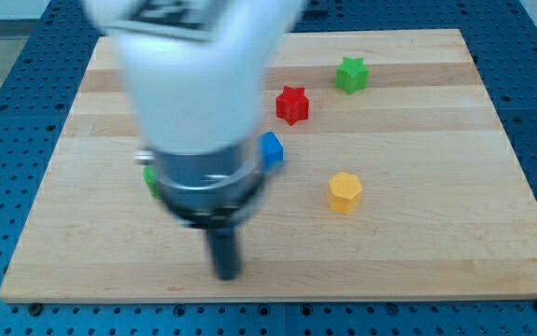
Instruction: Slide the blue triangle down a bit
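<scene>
The blue block (272, 149), whose shape is partly hidden by the arm, lies near the middle of the wooden board (417, 112). My tip (226, 275) is near the board's bottom edge, below and to the left of the blue block, well apart from it. The white and grey arm body (193, 93) covers the board's upper left and hides the blue block's left side.
A red star block (292, 104) lies above and right of the blue block. A green star block (350, 75) is near the view's top. A yellow hexagon block (345, 192) is right of centre. A green block (151, 179) peeks out left of the arm.
</scene>
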